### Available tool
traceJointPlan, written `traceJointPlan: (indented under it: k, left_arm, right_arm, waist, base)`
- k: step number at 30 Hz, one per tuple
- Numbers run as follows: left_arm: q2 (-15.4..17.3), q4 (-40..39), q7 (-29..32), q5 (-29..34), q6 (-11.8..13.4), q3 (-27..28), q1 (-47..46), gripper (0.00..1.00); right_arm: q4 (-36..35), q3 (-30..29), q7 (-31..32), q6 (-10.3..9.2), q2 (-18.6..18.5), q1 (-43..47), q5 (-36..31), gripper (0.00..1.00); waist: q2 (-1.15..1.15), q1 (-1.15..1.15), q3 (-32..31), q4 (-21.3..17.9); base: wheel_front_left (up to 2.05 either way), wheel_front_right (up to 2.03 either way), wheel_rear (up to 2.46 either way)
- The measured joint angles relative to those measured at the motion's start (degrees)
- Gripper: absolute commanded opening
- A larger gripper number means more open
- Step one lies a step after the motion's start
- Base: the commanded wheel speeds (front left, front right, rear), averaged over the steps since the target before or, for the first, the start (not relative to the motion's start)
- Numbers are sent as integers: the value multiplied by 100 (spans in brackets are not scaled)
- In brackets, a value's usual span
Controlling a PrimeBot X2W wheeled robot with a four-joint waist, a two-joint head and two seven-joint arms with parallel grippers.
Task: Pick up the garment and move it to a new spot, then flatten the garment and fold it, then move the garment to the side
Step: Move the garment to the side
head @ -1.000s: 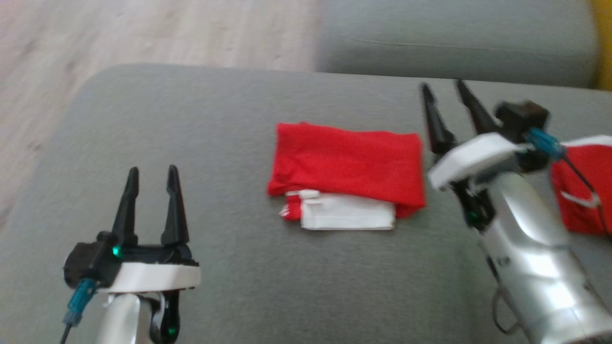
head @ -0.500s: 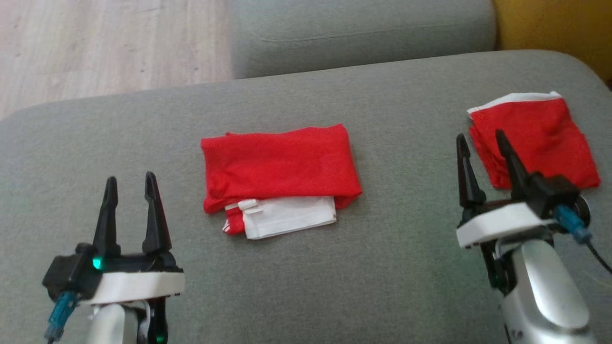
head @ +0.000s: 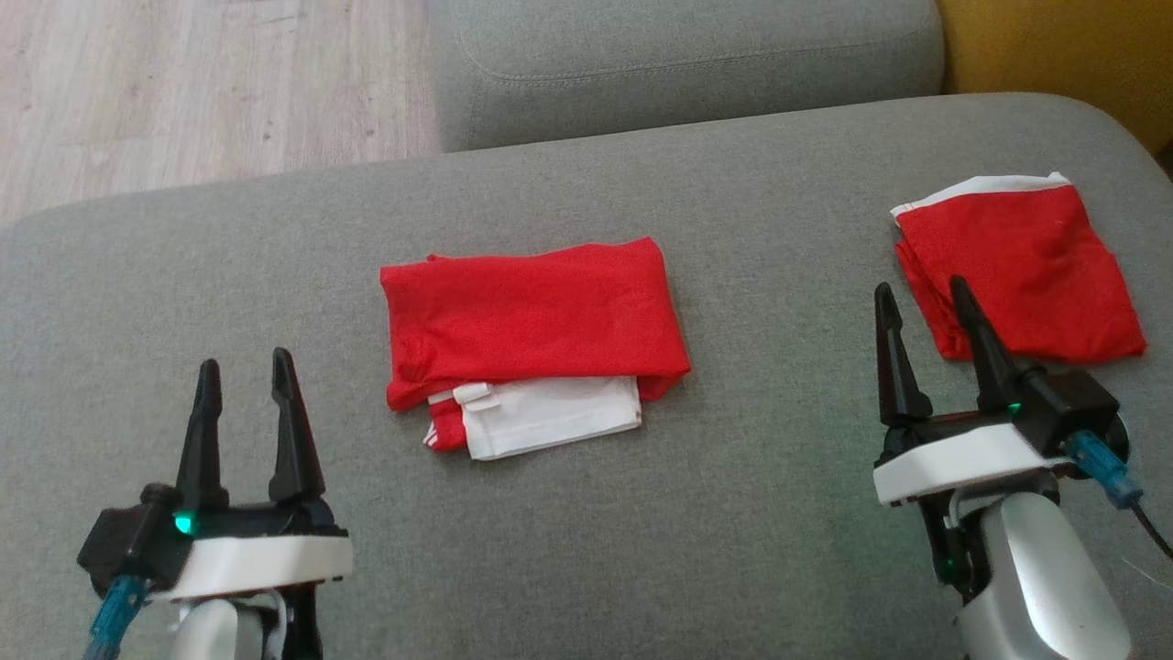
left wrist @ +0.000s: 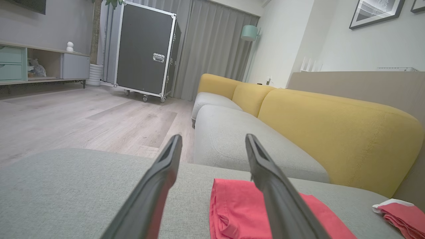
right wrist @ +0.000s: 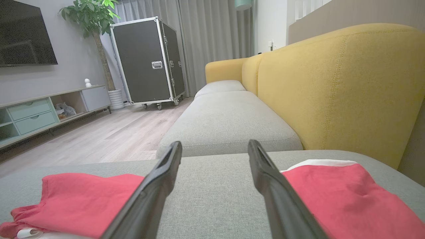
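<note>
Unfolding is being risked, should only one layer get pinched, as the folded garment is lying ahead, between the left claw and right claw, both being held spread wide, empty.

1. Folded red-and-white garments: 2. The centre garment lay mid-cushion, the right garment lay by the cushion's right edge.
2. Grippers: 2, the left gripper and the right gripper. Each had 2 fingers, spread, nothing held.
3. Grey seat cushions: 3, the near cushion, the middle cushion and the far cushion.
4. Yellow back cushions: 3.
5. Black wheeled case: 1.
6. Potted plant: 1.
</note>
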Motion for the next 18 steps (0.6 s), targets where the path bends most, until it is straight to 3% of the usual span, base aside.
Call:
traceJointPlan:
  k: [11, 18]
  left_arm:
    - [0, -24, 0, -5, 3, -51, -2, 100]
    - [-1, -16, 0, -3, 2, -240, -153, 100]
  right_arm:
    - [52, 78, 0, 0, 1, 37, 35, 100]
    - [697, 89, 9, 0, 15, -399, -282, 100]
  waist:
    - [0, 0, 63, 90]
    - [0, 0, 340, 325]
  base:
    - [0, 0, 0]
    - [0, 0, 0]
